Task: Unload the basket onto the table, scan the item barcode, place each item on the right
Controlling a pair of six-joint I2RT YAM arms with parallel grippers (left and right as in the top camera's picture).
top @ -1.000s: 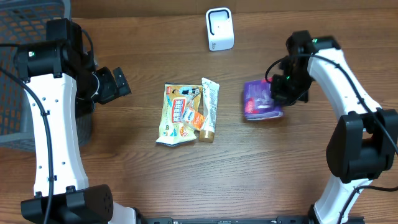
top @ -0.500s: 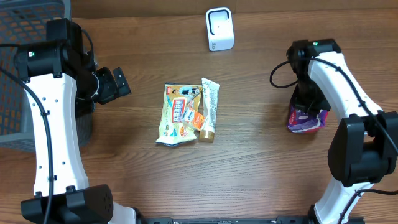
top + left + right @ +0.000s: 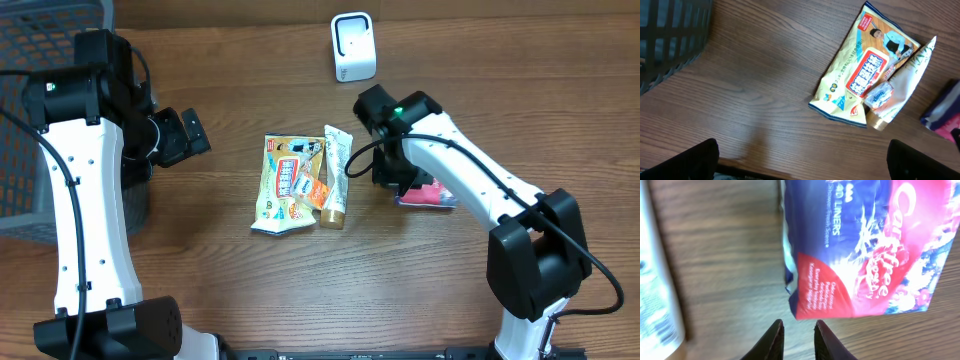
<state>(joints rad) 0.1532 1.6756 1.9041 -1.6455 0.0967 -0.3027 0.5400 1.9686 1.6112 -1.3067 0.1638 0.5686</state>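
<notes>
1. Overhead first: left claw (image 3: pixel 183 137) spread wide, empty, well left of the goods.
2. Mid-worktop (image 3: pixel 300 290): yellow snack pouch (image 3: pixel 284 185) lying flat, white sachet (image 3: pixel 337 175) touching its right edge.
3. Up top, white scanner (image 3: pixel 352 47), standing apart.
4. Right claw (image 3: pixel 796 336) parted just a crack, gripping nothing.
5. Liner pack (image 3: pixel 865 245) flat on the wood just beyond those tips, right of the sachet.

The glossy plastic liner pack (image 3: pixel 860 255) is blue and pink-red with white lettering, the flat foil snack pouch (image 3: pixel 862 75) yellow with a red label, the wooden table (image 3: pixel 300 290) brown-grained.
</notes>
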